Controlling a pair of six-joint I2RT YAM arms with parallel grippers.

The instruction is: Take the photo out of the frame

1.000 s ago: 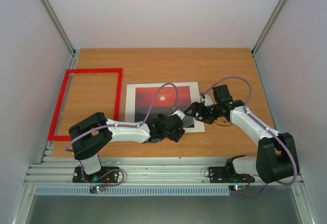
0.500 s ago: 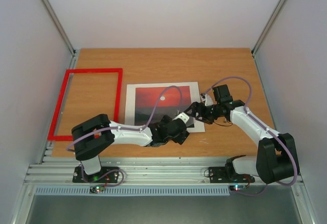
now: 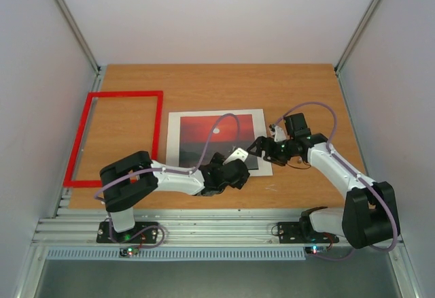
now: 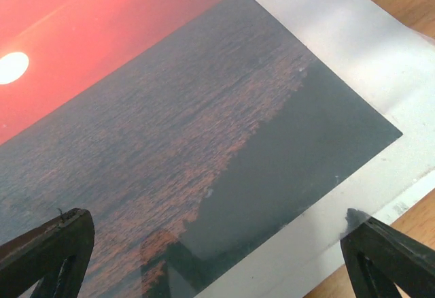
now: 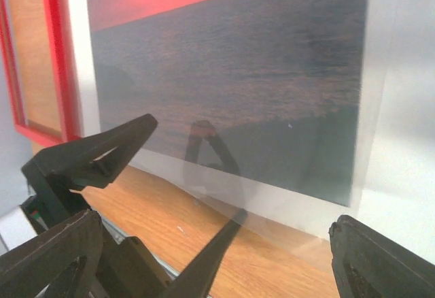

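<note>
Under L claw point(image 3: 236, 160), R claw point(image 3: 260, 145): photo point(image 3: 204, 129) near edge part-hidden, frame point(image 3: 158, 118) beside

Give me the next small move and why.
Probably ease the open left pincer down onto the near corner of the photo to lift its edge. The frame already lies empty at the left, the photo rests flat within the white border, and the right pincer hovers open beside it.

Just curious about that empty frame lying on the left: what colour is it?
Bright red, the frame; it shows best in the top external view.
</note>
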